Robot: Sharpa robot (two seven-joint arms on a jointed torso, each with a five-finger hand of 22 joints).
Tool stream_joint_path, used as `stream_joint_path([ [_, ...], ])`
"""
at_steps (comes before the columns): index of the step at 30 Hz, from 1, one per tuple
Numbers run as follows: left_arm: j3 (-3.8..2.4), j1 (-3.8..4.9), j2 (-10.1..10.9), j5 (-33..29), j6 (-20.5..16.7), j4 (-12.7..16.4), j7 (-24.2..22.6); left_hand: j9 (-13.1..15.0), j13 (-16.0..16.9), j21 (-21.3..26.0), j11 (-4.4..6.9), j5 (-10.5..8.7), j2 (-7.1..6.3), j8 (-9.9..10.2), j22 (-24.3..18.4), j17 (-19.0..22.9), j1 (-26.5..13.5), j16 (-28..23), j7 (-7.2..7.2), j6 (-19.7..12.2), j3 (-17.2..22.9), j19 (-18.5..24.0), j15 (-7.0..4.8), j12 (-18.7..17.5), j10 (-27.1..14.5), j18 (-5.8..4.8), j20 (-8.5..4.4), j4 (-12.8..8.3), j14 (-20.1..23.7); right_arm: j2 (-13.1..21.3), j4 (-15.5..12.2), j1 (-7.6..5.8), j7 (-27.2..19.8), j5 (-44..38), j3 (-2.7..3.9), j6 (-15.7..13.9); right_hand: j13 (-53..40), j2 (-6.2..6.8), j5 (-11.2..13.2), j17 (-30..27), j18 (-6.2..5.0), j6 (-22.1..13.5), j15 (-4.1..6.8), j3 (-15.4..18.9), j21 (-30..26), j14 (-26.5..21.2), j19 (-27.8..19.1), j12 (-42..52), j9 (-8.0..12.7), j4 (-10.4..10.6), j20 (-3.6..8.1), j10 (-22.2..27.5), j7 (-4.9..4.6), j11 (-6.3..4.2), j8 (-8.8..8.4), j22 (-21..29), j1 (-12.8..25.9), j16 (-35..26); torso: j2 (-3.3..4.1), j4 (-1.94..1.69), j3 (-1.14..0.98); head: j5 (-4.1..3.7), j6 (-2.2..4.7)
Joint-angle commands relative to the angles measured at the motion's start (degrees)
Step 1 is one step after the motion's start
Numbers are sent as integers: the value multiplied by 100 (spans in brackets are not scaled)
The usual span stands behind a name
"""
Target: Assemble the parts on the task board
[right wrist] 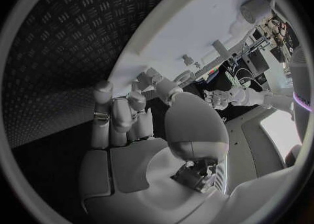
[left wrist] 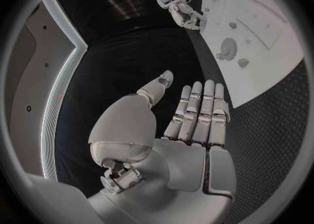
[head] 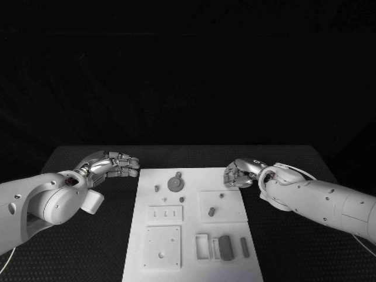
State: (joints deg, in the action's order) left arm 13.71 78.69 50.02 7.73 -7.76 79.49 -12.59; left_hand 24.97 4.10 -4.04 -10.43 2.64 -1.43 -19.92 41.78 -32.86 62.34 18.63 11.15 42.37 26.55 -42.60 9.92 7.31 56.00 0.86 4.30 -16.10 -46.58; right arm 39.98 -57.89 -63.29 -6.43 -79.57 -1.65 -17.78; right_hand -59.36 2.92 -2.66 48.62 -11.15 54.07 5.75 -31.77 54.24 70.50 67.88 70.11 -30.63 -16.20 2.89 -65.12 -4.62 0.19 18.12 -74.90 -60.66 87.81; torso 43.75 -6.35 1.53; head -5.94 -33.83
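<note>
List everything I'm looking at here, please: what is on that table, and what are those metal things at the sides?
Table: one, black, ridged surface, under everything.
Task board: one, white plate, middle of the table, with raised white blocks on it.
Round part: one, grey disc, far end of the board.
Small parts: several, grey, scattered over the board; I cannot tell the exact count.
Long parts: a few, grey, side by side at the board's near end.
Left hand: one, silver, beside the board's far left corner, holding nothing, fingers fairly straight.
Right hand: one, silver, at the board's far right edge, fingers curled in; nothing visibly held.
</note>
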Motion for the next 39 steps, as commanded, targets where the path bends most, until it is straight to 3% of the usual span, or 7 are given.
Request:
stream_joint_path([
  [1, -3, 2, -9, 20, 88, 10, -56, -7, 3, 15, -6, 19, 45, -10, -8, -8, -18, -22, 31, -10, -29, 1, 18, -25, 43, -57, 5, -14, -28, -6, -17, 10, 44, -36, -3, -61, 7, -13, -17, -6, -385, 203, 44, -15, 29, 6, 35, -36, -5, 15, 26, 6, -150, -42, 33, -95, 75, 6, 2, 1, 0, -2, -3],
  [26, -3, 2, -2, 186, -82, 18, -42, -5, 5, 14, -4, 20, 65, -17, -8, -15, -8, -25, 22, 2, -22, -3, 16, -22, 56, -56, 3, -16, -34, 25, -237, 14, 242, 4, -2, -454, 7, -31, -17, -4, -385, 218, 50, -21, 28, 7, 36, -38, -13, 18, 26, 3, -143, -49, 39, -95, 82, 5, 2, 4, -4, 15, 4],
  [27, -3, 2, -2, 239, -89, 18, -22, -5, 5, 14, -4, 20, 65, -17, -8, -15, -7, -25, 22, 2, -22, -3, 16, -22, 56, -56, 3, -16, -34, 28, -253, 14, 246, 4, -2, -461, 8, -230, -17, 9, -385, 224, 61, -110, 24, 18, 39, -41, -19, -11, 40, 0, -130, -60, 42, -91, -23, 5, 2, 4, -4, 10, 4],
  [28, -3, 2, 3, 297, -118, 25, 8, -3, 7, 14, -1, 20, 68, -21, -8, -16, -7, -21, 18, 9, -21, -3, 14, -16, 67, -56, 3, -14, -40, 30, -268, 14, 251, 4, -2, -472, 8, -239, -16, 10, -385, 224, 62, -114, 23, 18, 39, -41, -19, -12, 41, 0, -129, -61, 43, -91, -28, 5, 1, 4, -3, 6, 5],
  [29, -3, 2, 7, 335, -138, 32, 29, 40, 70, 9, 56, 33, 139, -125, -2, -57, -9, 59, -74, 189, -3, -7, -24, 121, 315, -60, 3, 16, -181, 31, -281, 13, 258, 2, -1, -482, 8, -242, -16, 10, -385, 224, 62, -116, 23, 18, 39, -41, -19, -12, 41, 0, -129, -61, 43, -91, -29, 5, 0, 4, -3, 7, 6],
  [33, -5, 3, 21, 556, -149, 53, 220, 65, 127, -106, 178, 20, 158, -219, 71, -155, -72, 201, -127, 409, -31, -239, -145, 240, 572, -17, -98, 29, -437, 72, -420, 9, 329, -25, 6, -495, 6, -271, -17, 19, -385, 231, 71, -96, 32, 27, 37, -44, -33, -48, 43, -4, -125, -68, 47, -100, -32, 9, -2, 6, -4, 23, 17],
  [39, -11, 8, 52, 1625, -190, 194, 800, 14, 229, -259, 350, 25, 52, -188, 180, -342, -488, 399, -76, 481, -211, -583, -331, 402, 945, 19, -258, 179, -797, 134, -841, -110, 575, 23, 32, -450, 6, -278, -17, 12, -385, 235, 73, -90, 34, 25, 36, -45, -38, -49, 44, -6, -124, -70, 49, -102, -34, 8, -3, 11, 0, 97, 52],
])
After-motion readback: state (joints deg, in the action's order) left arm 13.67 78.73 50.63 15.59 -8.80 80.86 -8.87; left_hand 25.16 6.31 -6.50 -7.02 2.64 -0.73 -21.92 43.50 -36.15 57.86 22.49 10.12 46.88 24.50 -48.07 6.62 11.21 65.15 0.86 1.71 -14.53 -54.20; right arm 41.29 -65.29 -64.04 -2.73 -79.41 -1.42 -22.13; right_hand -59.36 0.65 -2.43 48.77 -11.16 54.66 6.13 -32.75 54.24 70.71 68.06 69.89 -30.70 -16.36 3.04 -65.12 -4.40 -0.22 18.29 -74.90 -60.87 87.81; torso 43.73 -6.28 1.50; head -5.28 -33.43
